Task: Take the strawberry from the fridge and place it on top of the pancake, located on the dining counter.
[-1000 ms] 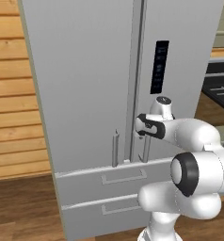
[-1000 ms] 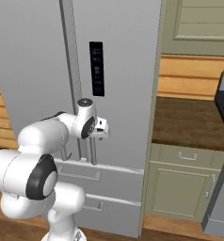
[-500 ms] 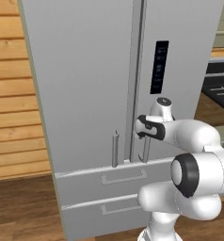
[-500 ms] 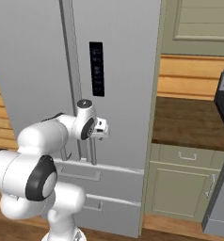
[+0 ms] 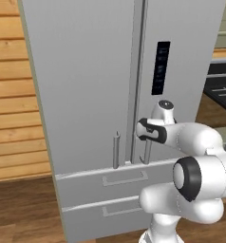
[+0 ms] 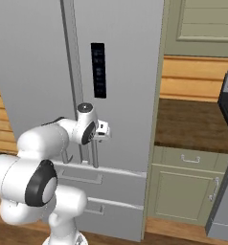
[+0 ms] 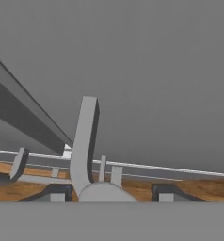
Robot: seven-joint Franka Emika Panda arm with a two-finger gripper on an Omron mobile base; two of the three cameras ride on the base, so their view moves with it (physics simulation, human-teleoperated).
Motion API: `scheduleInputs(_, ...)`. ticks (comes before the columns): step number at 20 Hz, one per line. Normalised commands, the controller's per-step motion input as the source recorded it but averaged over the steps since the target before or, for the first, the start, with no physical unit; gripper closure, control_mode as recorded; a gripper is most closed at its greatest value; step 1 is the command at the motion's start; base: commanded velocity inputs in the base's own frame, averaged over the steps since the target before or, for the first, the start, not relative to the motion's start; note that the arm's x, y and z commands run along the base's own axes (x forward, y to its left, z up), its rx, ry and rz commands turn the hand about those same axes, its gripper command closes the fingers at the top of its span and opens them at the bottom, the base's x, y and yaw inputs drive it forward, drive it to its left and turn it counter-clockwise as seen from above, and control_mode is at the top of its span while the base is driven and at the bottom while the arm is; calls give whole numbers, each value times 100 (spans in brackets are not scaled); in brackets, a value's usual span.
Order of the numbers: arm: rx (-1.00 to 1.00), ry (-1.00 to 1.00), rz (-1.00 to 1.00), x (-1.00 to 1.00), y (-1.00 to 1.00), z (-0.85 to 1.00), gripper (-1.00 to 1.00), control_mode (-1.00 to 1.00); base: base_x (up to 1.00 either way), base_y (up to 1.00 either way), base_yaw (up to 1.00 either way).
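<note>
Flanking one fridge (image 5: pixel 86 85) handle (image 7: pixel 84 141), two claw (image 7: pixel 109 190) tips, perhaps not yet clenched.

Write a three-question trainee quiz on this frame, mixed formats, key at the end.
1. True or false: both doors of the fridge are shut.
2. Which handle does the gripper straddle? A) left door handle B) right door handle C) top drawer handle
3. Fill in: the dark display panel sits on the ____ door.

Key: 1 true. 2 B; in the hand view the bar stands between the fingertips, which do not yet visibly press it. 3 right.
</note>
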Motion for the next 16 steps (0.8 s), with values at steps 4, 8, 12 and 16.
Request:
scheduleInputs(4,0,0,0,7,3,-29,100,-100,0,0,0)
scheduleInputs(8,0,0,3,-6,0,-18,100,-100,0,0,0)
scheduleInputs(12,0,-9,3,-83,-14,0,100,-100,0,0,0)
scheduleInputs(16,0,-14,2,-100,-31,0,100,-100,0,0,0)
